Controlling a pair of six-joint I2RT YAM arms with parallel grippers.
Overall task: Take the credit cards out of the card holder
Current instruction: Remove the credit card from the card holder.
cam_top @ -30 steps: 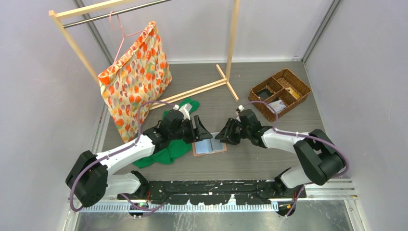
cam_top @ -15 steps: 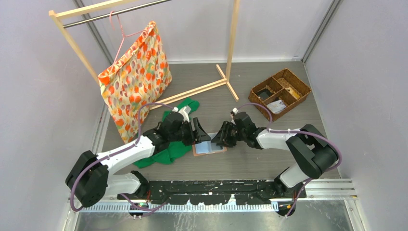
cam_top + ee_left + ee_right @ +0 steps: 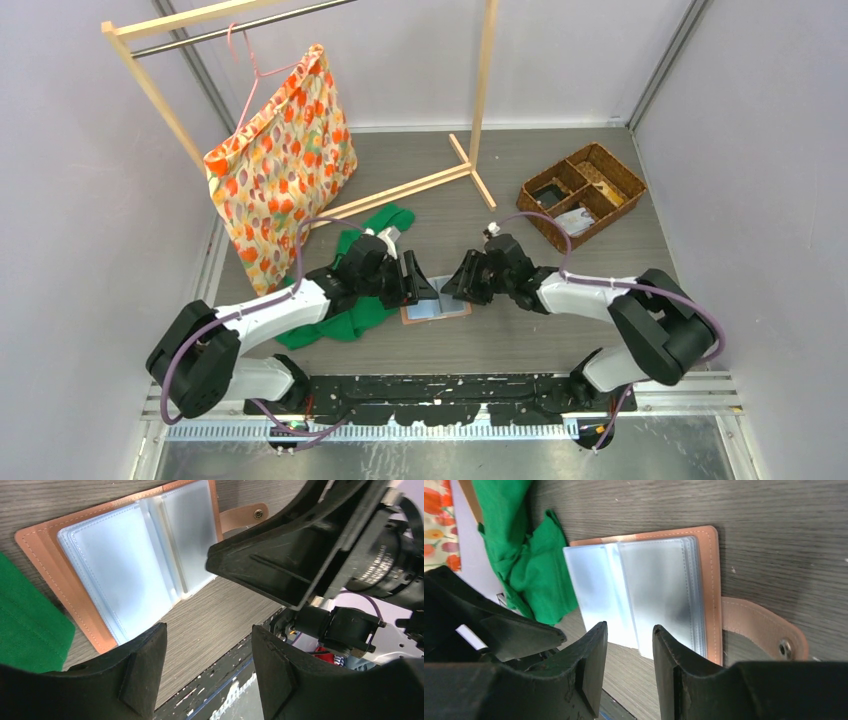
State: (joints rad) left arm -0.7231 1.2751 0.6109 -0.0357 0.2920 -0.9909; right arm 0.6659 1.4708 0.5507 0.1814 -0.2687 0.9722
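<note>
Over the last second the left arm closes in on the card holder [image 3: 437, 308], which stays where it was: spread open and flat on the table near the middle of the near half, pale plastic sleeves facing up, with the green cloth [image 3: 345, 305] just beside it at 9 o'clock and the wicker basket [image 3: 583, 193] well apart at 2 o'clock. In the top view the right gripper [image 3: 628, 632] already hangs over the holder's right page. The left gripper [image 3: 206, 632] dips a little toward 6 o'clock and now sits above the left page, its forearm lower over the cloth. Both pincers are released. The left jaws stand wide apart with bare table and the table's dark near edge between them, and the right jaws leave a narrow gap through which the sleeves show, with nothing pinched. The snap tab [image 3: 769, 630] lies undone, pointing to 4 o'clock in the right wrist view. Glare on the sleeves hides whether cards sit inside, and no card lies loose on the table. As I judge it, the approach is nearly over and the extraction itself has not begun. One pincer likely has to pin the leather down while the other works a card edge out of a sleeve, and a thin card flush in slick plastic may slip.
</note>
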